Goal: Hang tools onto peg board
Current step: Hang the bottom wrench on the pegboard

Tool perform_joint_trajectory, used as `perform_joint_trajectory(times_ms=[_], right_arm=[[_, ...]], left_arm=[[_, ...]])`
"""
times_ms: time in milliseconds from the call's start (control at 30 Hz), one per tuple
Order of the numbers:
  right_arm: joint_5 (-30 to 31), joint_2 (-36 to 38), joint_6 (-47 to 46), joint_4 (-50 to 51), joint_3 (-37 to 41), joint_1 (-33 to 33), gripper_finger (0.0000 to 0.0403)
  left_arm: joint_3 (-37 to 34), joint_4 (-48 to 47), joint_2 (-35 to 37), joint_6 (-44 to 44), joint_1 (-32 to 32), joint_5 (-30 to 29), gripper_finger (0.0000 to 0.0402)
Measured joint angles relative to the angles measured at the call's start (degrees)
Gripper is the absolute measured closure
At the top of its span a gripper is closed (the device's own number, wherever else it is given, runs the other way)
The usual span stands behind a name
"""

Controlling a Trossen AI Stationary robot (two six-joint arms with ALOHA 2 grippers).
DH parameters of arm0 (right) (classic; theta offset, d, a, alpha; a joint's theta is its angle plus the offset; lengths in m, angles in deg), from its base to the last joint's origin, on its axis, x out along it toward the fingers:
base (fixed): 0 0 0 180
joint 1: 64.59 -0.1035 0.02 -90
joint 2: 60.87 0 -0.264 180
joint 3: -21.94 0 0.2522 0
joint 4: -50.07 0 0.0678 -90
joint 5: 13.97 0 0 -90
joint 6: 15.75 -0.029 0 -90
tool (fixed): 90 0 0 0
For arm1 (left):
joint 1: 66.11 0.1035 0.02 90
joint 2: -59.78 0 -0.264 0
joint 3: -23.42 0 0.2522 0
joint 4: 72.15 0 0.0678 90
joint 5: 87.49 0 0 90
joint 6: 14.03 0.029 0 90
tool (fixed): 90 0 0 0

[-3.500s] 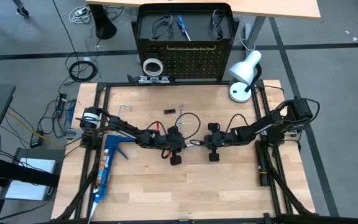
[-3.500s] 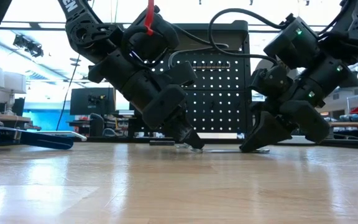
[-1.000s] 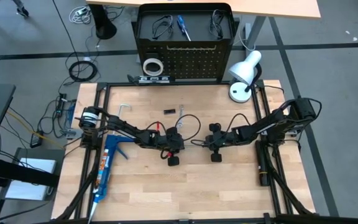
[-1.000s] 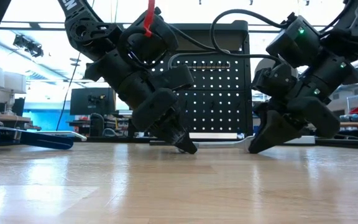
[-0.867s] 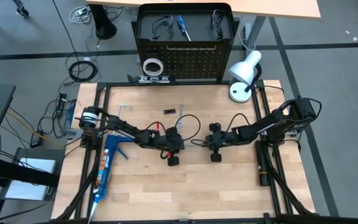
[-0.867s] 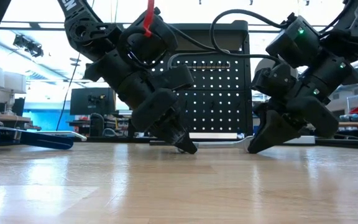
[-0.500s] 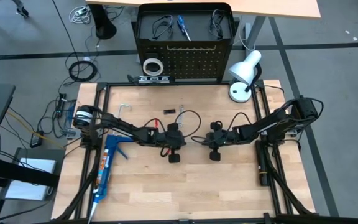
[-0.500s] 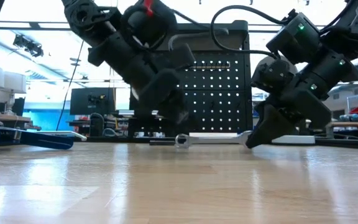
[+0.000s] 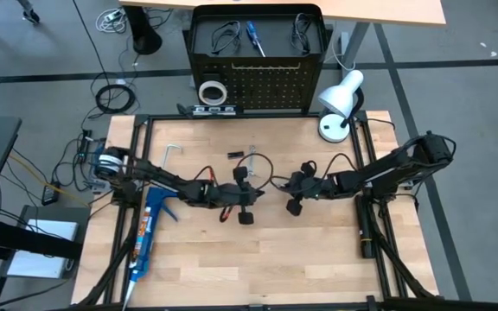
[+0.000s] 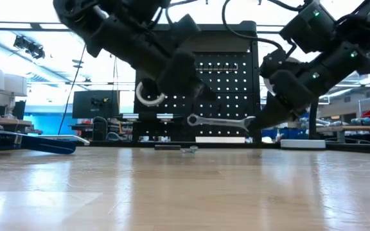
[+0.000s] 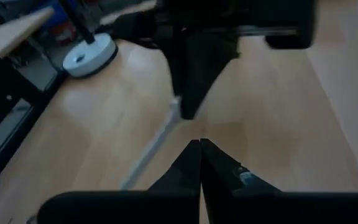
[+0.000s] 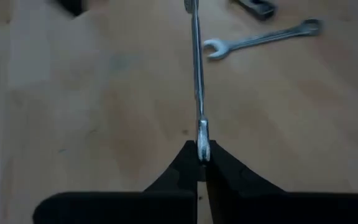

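Meanwhile, on the left, our left end effector point(image 10: 191, 90) hung clear of the surface point(image 10: 185, 192) with its dark fingers pressed together on nothing, presumably keeping out of the way. Just beside it, the silver wrench point(image 10: 218, 120) stood level in the air, a slim, flat, bright metal bar with a ring at its free end. Our right end effector point(image 10: 255, 125) was clamped on the wrench's other end, so the ring end stayed free, which we judged would suit slipping it over a peg. A second wrench point(image 12: 263, 37), open-jawed and equally shiny, lay flat on the pale wood-grain surface, not yet picked up. Behind, the peg board point(image 9: 258, 60) stood upright at the far edge, matte black metal dotted with rows of small holes, with a white tape ring point(image 9: 211, 91) hung low on its left.
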State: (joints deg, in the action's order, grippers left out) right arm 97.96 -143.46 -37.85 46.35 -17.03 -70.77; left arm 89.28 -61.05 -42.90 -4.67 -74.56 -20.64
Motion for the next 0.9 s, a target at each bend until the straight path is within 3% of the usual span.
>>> perform_joint_trajectory(times_ms=[167,433,633,900], right_arm=[[5.0,4.0,-3.8,5.2,0.0,-0.1,0.038],[12.9,8.7,-8.2,4.1,-0.1,-0.1,0.0379],[14.5,7.0,-8.8,-5.5,-0.1,1.1,0.0381],[16.2,1.1,-11.0,-17.5,0.0,3.4,0.0379]], left_arm=[[-5.8,9.0,0.7,-0.2,-0.8,-1.4,0.0392],[-17.4,26.0,6.3,-0.5,-0.9,-7.5,0.0392],[-27.0,42.7,10.5,2.5,0.7,-11.1,0.0392],[-31.4,60.6,11.8,11.5,3.6,-13.7,0.0392]])
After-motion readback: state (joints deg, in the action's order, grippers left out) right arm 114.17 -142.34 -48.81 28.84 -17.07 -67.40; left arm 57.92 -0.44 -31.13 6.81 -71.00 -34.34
